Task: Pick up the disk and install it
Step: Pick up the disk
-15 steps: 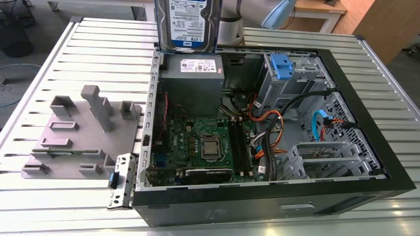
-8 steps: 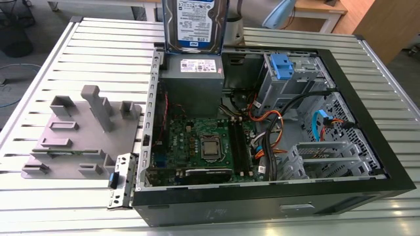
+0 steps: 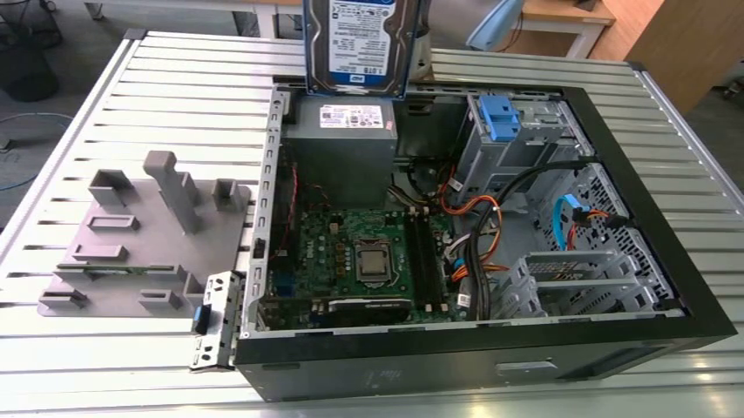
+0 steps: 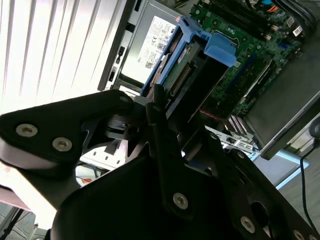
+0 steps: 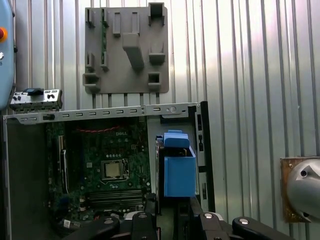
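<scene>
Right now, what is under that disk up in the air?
Under the disk sits the grey power supply box in the open computer case. Whatever lies beneath that box is covered.

Blue-framed, the disk point(image 5: 179, 172) hangs over the open computer case point(image 5: 100, 114), a grey fixture plate point(image 5: 125, 80) lying outside.

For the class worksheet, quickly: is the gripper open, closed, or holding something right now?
The gripper is holding the disk above the open computer case.
</scene>
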Action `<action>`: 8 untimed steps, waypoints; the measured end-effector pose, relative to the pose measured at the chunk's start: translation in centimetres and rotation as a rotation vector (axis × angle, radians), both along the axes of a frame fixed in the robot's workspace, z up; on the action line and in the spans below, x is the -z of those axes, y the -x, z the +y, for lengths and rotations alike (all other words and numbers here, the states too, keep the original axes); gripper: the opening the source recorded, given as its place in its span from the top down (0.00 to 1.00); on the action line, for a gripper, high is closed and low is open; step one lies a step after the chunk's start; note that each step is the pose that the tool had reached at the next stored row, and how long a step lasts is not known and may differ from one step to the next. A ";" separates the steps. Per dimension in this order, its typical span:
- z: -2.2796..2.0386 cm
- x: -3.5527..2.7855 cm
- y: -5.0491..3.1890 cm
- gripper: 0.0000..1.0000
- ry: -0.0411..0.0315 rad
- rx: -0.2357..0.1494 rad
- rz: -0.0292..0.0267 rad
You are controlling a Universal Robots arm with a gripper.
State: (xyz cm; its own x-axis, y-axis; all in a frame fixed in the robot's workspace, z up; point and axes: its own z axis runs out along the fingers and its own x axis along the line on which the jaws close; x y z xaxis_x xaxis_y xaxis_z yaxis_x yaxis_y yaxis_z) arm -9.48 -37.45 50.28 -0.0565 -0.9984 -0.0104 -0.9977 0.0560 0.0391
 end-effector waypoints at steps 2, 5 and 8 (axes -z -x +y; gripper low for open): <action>0.00 0.01 -0.39 0.65 0.0000 0.000 -0.0001; 0.00 0.01 -1.04 0.65 0.0000 0.000 0.0000; 0.00 0.02 -1.64 0.65 0.0000 0.000 0.0000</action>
